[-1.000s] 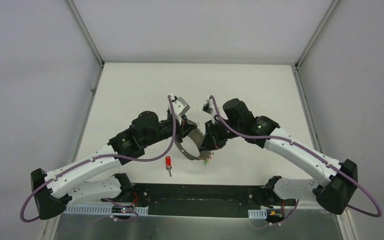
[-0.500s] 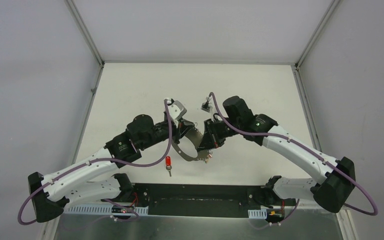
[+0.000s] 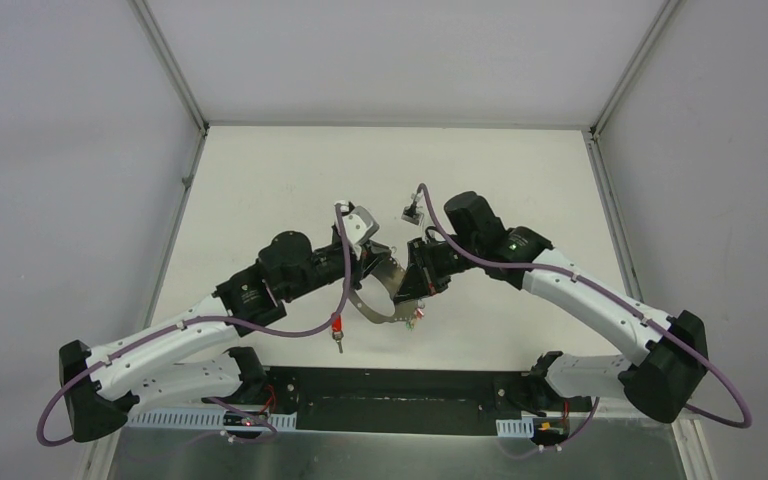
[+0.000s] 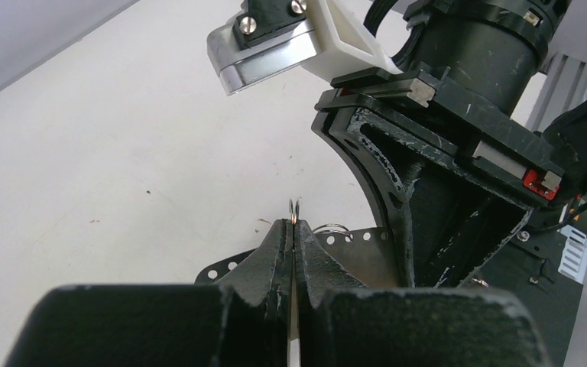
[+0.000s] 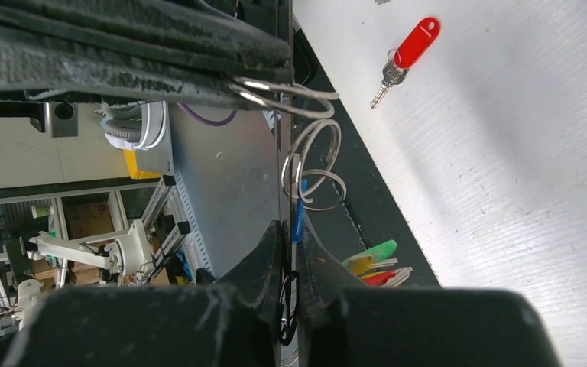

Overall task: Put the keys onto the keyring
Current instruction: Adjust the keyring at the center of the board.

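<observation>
Grey metal, thin and bent into an uneven oval, the keyring [image 3: 365, 306] hangs above the bench [image 3: 500, 180], slung between the two sets of jaws near the middle of the top view. The left jaws are shut tight on it. From the left wrist, the two fingertips [image 4: 279, 245] press flat together, and a doubled bit of ring wire [image 4: 296, 205] pokes out just above them. The same doubled wire shows from the right wrist, coming out of the left fingers [image 5: 122, 53] at the top of that view, with a few smaller wire coils [image 5: 315, 164] hanging just under it.

The right jaws are closed too, their tips almost touching, with a thin blue sliver [image 5: 297, 218] in the slit between them. Whether they grip it, and what it is, I cannot tell.

Behind the left fingertips, a flat metal strip [image 4: 355, 237] with a row of holes runs across toward the right arm [image 4: 458, 76].

A green key head [image 3: 414, 322] shows just below the right jaws in the top view, too small to tell how it is attached. The red key [image 3: 337, 325] lies flat on the bench near its front edge, below the left jaws and apart from the keyring, blade pointing toward the arm bases. The left arm's purple cable [image 3: 346, 280] passes right over its head. From the right wrist, the red key [image 5: 405, 57] lies alone on the white surface.
</observation>
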Robot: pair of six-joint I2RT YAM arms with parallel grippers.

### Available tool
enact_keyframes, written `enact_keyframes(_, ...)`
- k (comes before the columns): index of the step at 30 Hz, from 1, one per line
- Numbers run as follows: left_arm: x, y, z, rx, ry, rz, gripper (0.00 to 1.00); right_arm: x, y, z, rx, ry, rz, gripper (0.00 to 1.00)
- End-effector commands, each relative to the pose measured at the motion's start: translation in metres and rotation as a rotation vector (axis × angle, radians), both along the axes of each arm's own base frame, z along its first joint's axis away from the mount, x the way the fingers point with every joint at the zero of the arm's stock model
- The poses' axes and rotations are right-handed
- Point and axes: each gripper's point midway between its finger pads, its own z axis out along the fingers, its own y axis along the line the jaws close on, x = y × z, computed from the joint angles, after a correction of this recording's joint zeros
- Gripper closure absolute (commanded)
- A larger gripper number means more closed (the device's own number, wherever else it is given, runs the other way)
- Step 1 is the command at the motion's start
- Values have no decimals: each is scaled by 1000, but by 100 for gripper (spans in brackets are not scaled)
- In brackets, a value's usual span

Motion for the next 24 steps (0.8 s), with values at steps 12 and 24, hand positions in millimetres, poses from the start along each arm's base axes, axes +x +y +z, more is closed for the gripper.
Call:
enact_keyframes(12,-8,-4,-10,-26,-40,-17,100,4,20,67,224,-28,42,100)
enact_keyframes(24,-11,9,-7,-70,-98,4,100,0,18,84,308,-19,62,100)
